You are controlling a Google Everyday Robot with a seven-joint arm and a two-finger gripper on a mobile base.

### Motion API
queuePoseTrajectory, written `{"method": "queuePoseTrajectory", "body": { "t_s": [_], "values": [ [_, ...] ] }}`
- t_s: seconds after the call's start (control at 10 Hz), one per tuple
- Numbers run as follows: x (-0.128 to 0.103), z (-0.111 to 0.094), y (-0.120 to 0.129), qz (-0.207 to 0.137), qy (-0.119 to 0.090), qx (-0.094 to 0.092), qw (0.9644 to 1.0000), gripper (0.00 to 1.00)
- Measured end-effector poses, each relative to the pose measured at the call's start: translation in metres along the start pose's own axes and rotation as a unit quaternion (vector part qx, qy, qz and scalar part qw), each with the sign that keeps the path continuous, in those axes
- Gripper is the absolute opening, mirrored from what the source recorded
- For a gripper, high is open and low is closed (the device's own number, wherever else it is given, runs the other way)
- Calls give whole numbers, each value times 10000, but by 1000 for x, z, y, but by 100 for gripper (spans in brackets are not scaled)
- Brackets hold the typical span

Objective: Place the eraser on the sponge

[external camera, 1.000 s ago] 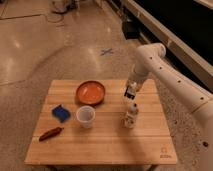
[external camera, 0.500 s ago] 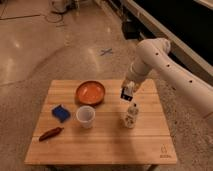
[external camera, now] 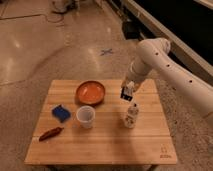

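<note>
My gripper [external camera: 128,90] hangs over the right half of the wooden table [external camera: 105,145], just above the small white bottle [external camera: 131,115]. It is shut, with no eraser to be seen in it, and held clear of the tabletop. The blue sponge [external camera: 61,112] lies on the left side of the table, far to the left of the gripper, with nothing on it.
An orange bowl [external camera: 91,92] sits at the back middle, between the gripper and the sponge. A white cup [external camera: 85,116] stands just right of the sponge. A reddish-brown elongated object [external camera: 51,133] lies near the front left edge.
The gripper has risen a little and still hangs above the white bottle. The arm has swung up and slightly back.
</note>
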Motion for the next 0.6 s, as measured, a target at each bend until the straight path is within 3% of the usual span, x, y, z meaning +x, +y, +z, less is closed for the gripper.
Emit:
{"method": "queuePoseTrajectory", "body": {
  "t_s": [0.1,0.4,0.6],
  "values": [
    [1,1,-5,-28,21,22,10000,0],
    [5,5,-66,-432,121,229,9987,0],
    [6,4,-109,-831,180,333,9958,0]
  ]
}}
